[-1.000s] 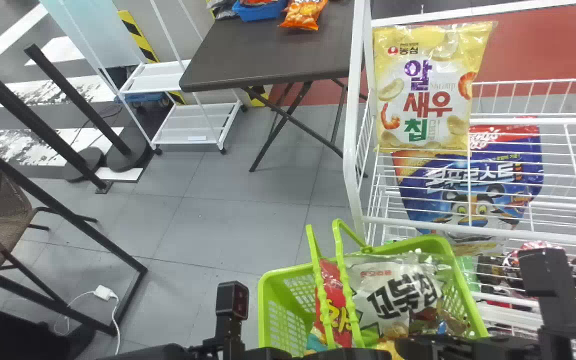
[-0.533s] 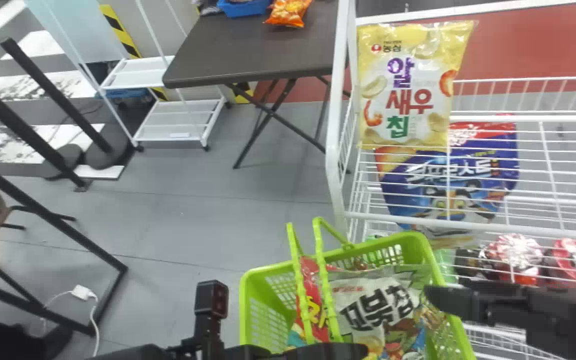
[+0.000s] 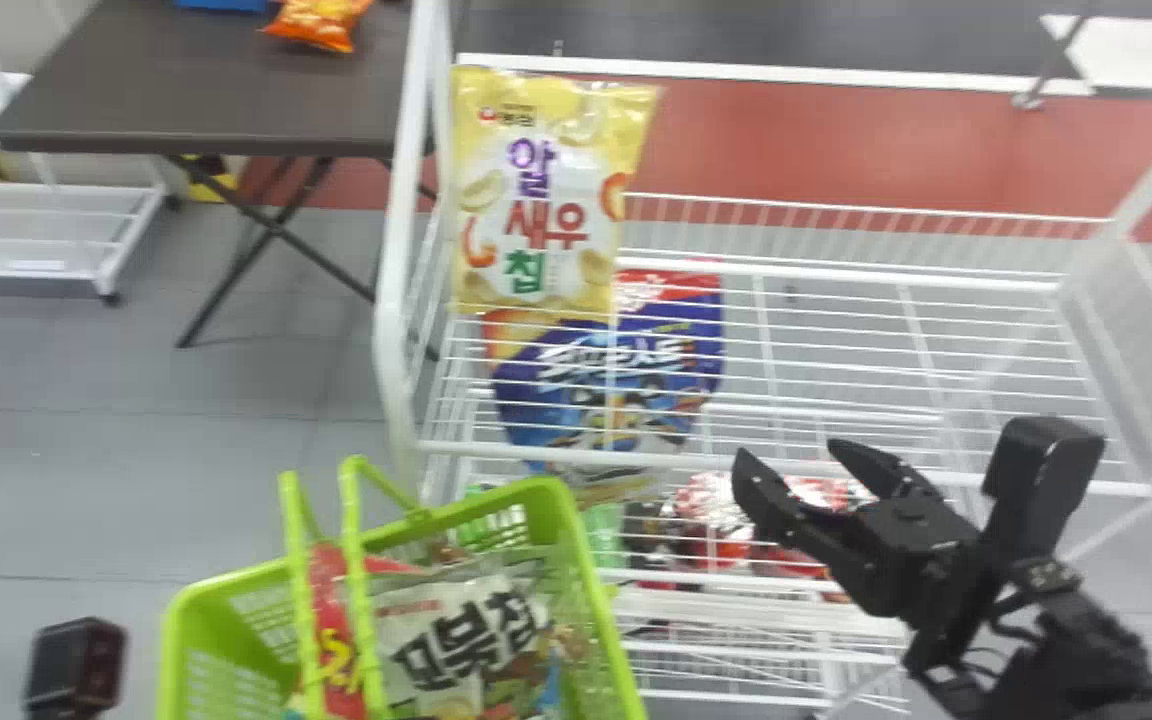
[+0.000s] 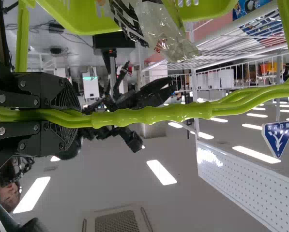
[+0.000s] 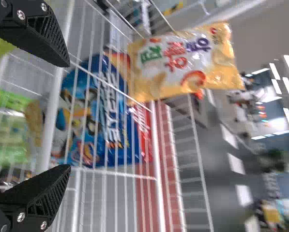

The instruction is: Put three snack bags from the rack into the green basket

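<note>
My left arm [image 3: 76, 665] is at the head view's bottom left; in the left wrist view my left gripper [image 4: 76, 115] is shut on the green handles [image 4: 154, 114]. The green basket [image 3: 601, 640] hangs with a red bag [image 3: 334, 640] and a white-and-grey bag [image 3: 456, 640] inside. Right of it my right gripper [image 3: 788, 455] is open in front of the rack [image 3: 986, 475], nothing between its fingers. In the right wrist view my right gripper [image 5: 68, 116] faces the rack. A yellow chip bag [image 3: 536, 200] stands upright at the rack's left end, above a blue bag [image 3: 596, 380] behind wires.
Red-and-white packages [image 3: 716, 510] and a green package [image 3: 603, 530] lie on a lower rack level. Behind and left stand a dark folding table [image 3: 216, 100] with an orange bag [image 3: 318, 22] and a white cart [image 3: 46, 235]. The rack's upright post [image 3: 394, 300] rises beside the basket.
The head view has swung right, so rack, table and basket appear farther left. My right gripper has come away from the basket's side and now shows separately at its right.
</note>
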Controlling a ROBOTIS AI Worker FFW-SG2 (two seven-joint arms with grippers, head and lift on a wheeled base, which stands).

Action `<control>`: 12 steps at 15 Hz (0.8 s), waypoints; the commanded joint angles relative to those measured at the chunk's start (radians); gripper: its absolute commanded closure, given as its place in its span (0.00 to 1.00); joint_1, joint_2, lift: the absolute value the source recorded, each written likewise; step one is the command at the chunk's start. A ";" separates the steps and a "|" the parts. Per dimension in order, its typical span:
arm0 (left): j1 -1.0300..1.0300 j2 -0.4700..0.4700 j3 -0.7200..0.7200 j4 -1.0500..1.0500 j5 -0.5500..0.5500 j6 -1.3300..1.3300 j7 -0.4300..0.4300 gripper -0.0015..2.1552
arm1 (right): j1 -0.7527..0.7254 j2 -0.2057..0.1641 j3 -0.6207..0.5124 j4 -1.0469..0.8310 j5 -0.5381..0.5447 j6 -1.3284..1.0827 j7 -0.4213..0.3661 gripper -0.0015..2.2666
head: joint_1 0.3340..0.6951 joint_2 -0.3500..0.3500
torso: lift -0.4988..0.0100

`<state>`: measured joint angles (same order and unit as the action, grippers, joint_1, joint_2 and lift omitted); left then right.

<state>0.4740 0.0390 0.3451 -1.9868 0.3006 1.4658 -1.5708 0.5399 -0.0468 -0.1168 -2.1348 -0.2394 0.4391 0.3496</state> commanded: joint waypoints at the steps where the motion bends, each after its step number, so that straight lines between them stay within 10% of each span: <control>1: 0.000 -0.001 -0.002 -0.003 0.000 0.000 -0.010 1.00 | 0.060 0.027 -0.020 0.078 -0.001 -0.268 0.000 0.03 | 1.00 0.32 | 0.98; 12: 0.028 -0.001 0.002 -0.015 0.006 0.000 -0.010 1.00 | 0.141 0.036 0.016 0.115 0.023 -0.538 -0.026 0.04 | 1.00 0.18 | 0.98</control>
<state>0.5002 0.0377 0.3443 -2.0010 0.3029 1.4658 -1.5708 0.6790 -0.0107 -0.1078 -2.0189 -0.2202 -0.1016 0.3249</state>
